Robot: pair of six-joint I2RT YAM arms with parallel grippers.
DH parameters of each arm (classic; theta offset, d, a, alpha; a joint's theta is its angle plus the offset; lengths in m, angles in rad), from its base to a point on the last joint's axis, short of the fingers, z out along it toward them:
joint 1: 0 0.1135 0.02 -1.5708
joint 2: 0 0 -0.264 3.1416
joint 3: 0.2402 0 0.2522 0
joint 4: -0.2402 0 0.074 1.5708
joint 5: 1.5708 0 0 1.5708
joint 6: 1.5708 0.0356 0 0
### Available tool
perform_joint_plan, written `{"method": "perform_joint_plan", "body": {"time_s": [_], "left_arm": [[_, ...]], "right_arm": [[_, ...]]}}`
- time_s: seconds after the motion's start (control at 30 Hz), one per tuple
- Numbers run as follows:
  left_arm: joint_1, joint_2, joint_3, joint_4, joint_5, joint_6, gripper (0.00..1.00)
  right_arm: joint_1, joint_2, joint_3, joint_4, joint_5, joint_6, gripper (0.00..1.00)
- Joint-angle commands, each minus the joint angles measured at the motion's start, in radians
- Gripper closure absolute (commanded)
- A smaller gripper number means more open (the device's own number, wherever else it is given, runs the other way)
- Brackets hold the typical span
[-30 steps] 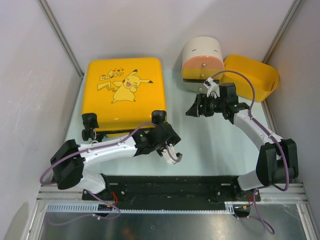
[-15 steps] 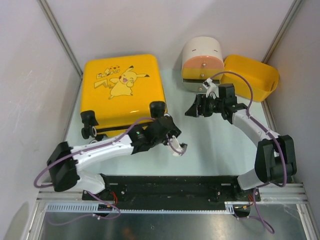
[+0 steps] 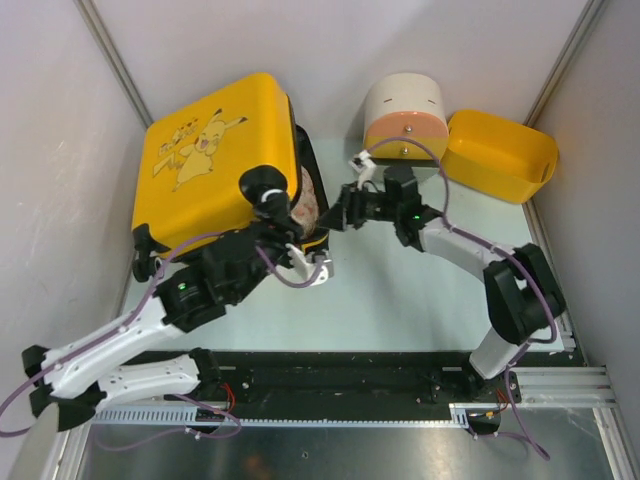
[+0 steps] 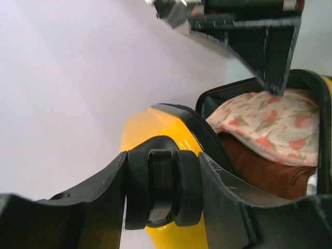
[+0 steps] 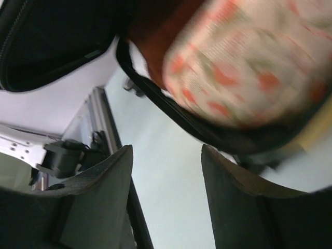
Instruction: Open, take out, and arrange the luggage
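The luggage (image 3: 215, 160), a yellow suitcase with a Pikachu print, stands open at the back left, its printed lid tipped up toward the left wall. My left gripper (image 3: 266, 194) is shut on one of the lid's black wheels (image 4: 163, 189) and holds the lid up. Inside the lower shell lie a floral-print cloth (image 4: 264, 122) and a brown item (image 4: 270, 171). My right gripper (image 3: 333, 217) is open and empty, right at the shell's black zipper rim; its wrist view shows the floral cloth (image 5: 244, 62) just above the jaws (image 5: 166, 155).
A cream-and-orange drawer cabinet (image 3: 403, 115) stands at the back, with a plain yellow bin (image 3: 500, 155) to its right. Grey walls close in on the left and right. The black base rail (image 3: 340, 375) runs along the near edge.
The suitcase lid has swung up and to the left with my left gripper on its wheel, exposing the contents. My right gripper has moved left from the cabinet to the suitcase opening.
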Motion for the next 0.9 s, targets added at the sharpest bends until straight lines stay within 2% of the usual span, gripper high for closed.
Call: {"method": "perform_joint_plan", "body": {"time_s": [0.0, 0.13, 0.17, 0.27, 0.33, 0.37, 0.4, 0.43, 0.5, 0.53, 0.67, 0.87], "left_arm": [[0.013, -0.169, -0.018, 0.080, -0.138, -0.023, 1.00], [0.013, -0.263, -0.046, 0.078, -0.191, -0.060, 1.00], [0.015, -0.278, -0.049, 0.078, -0.223, -0.068, 1.00], [0.025, -0.352, -0.063, 0.080, -0.260, -0.085, 1.00], [0.053, -0.397, -0.072, 0.080, -0.279, -0.095, 1.00], [0.099, -0.409, -0.073, 0.080, -0.277, -0.105, 1.00], [0.119, -0.433, -0.078, 0.078, -0.270, -0.112, 1.00], [0.133, -0.446, -0.081, 0.078, -0.268, -0.111, 1.00], [0.141, -0.481, -0.092, 0.080, -0.274, -0.105, 1.00], [0.141, -0.487, -0.093, 0.080, -0.279, -0.105, 1.00], [0.157, -0.521, -0.110, 0.080, -0.290, -0.106, 1.00], [0.194, -0.564, -0.142, 0.078, -0.303, -0.105, 1.00]], "right_arm": [[0.113, 0.088, 0.176, 0.278, -0.009, 0.137, 0.39], [0.217, 0.199, 0.351, 0.302, 0.021, 0.146, 0.34], [0.228, 0.213, 0.435, 0.221, 0.024, 0.131, 0.33], [0.245, 0.231, 0.522, -0.019, 0.052, -0.045, 0.28], [0.242, 0.216, 0.522, -0.124, 0.044, -0.295, 0.27], [0.248, 0.195, 0.519, -0.268, 0.088, -0.393, 0.25], [0.250, 0.182, 0.493, -0.312, 0.115, -0.470, 0.24], [0.250, 0.170, 0.477, -0.359, 0.119, -0.665, 0.24], [0.260, 0.142, 0.410, -0.434, 0.187, -0.792, 0.23], [0.265, 0.136, 0.388, -0.465, 0.196, -0.910, 0.24], [0.308, 0.144, 0.350, -0.531, 0.248, -1.071, 0.27], [0.365, 0.230, 0.353, -0.502, 0.359, -1.179, 0.23]]}}
